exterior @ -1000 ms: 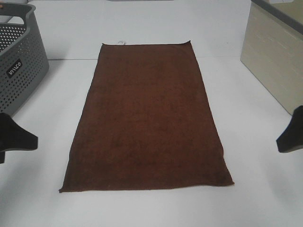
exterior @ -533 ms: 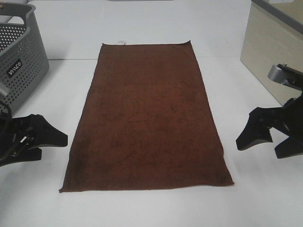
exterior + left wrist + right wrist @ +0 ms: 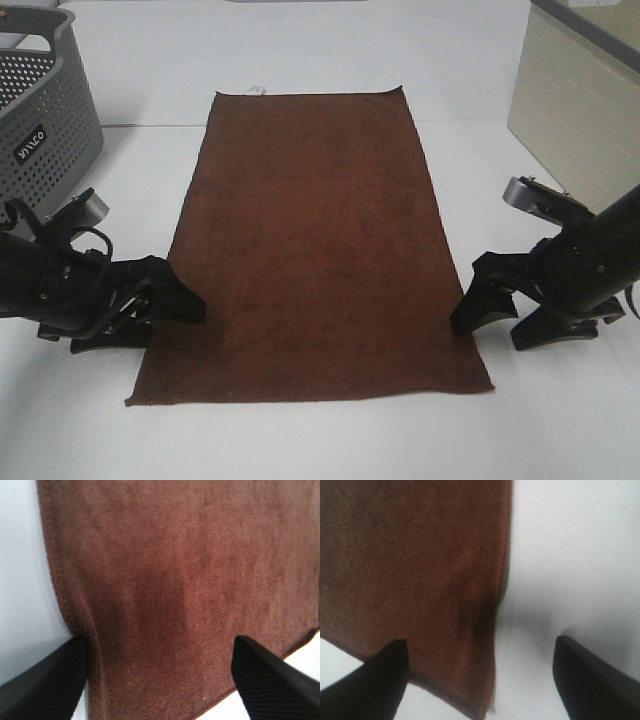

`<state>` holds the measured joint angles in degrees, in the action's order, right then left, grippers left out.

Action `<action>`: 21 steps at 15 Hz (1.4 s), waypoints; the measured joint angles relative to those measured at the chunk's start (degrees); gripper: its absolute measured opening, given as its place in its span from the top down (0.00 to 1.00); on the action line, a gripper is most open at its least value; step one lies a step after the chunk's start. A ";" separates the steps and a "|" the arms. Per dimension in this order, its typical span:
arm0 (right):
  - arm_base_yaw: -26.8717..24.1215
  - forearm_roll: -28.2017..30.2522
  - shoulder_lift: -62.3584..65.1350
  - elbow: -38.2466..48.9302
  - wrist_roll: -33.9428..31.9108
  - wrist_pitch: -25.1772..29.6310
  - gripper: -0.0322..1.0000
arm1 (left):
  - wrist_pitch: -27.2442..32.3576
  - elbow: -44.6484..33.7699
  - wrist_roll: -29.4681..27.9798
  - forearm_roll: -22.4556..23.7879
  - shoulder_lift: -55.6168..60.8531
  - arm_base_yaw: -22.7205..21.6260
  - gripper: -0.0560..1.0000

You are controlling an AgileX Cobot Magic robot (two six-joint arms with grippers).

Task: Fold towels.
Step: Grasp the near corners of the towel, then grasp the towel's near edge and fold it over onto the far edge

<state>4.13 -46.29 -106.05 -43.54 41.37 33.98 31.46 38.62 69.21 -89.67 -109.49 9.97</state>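
Observation:
The dark reddish-brown towel (image 3: pixel 310 240) lies flat and unfolded on the white table (image 3: pixel 560 420), long side running away from me. A small white tag (image 3: pixel 256 90) sits at its far left corner. My left gripper (image 3: pixel 175 318) is open at the towel's left edge near the near-left corner. In the left wrist view its gripper (image 3: pixel 160 680) straddles the towel (image 3: pixel 175 580) edge. My right gripper (image 3: pixel 490 325) is open at the right edge near the near-right corner. In the right wrist view its gripper (image 3: pixel 480 680) has the towel (image 3: pixel 410 570) edge between its fingers (image 3: pixel 365 680).
A grey perforated basket (image 3: pixel 40 140) stands at the far left. A beige box (image 3: pixel 580 110) stands at the far right. Bare white table surrounds the towel on all sides.
Both arms have moved inward from the frame's sides to the towel's long edges near the near corners. The towel has not moved.

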 joint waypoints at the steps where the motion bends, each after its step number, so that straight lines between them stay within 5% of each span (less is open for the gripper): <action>1: 1.66 -1.03 -1.20 -0.92 0.11 -0.06 0.27 | 0.11 0.34 0.00 -1.38 -0.63 0.63 0.24; 3: 4.24 -5.39 -3.27 -1.89 -0.92 -1.03 0.37 | 0.57 0.34 0.00 -3.09 -1.78 0.86 0.36; 5: 4.47 -7.68 -4.01 -1.89 -2.29 -2.23 0.56 | -0.29 0.34 0.00 -3.72 -2.75 0.86 0.60; 7: 4.47 -7.68 -4.64 -1.89 -2.98 -3.67 0.90 | -1.60 0.74 0.00 -3.72 -3.15 0.97 0.91; 10: 4.47 -7.39 -4.70 -1.89 -4.24 -3.27 0.97 | -1.66 0.92 -0.40 -2.46 -2.23 0.97 0.94; 15: 4.47 -5.44 3.32 4.24 -6.99 -1.60 0.97 | -1.55 -3.15 -9.34 7.79 4.98 0.97 0.94; 21: 4.47 -5.90 13.69 17.19 -7.10 -1.43 0.97 | -1.32 -17.99 -9.51 8.25 16.27 0.97 0.94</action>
<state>8.59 -52.20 -92.36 -26.36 34.26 32.54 30.14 20.63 59.70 -81.42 -93.22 10.94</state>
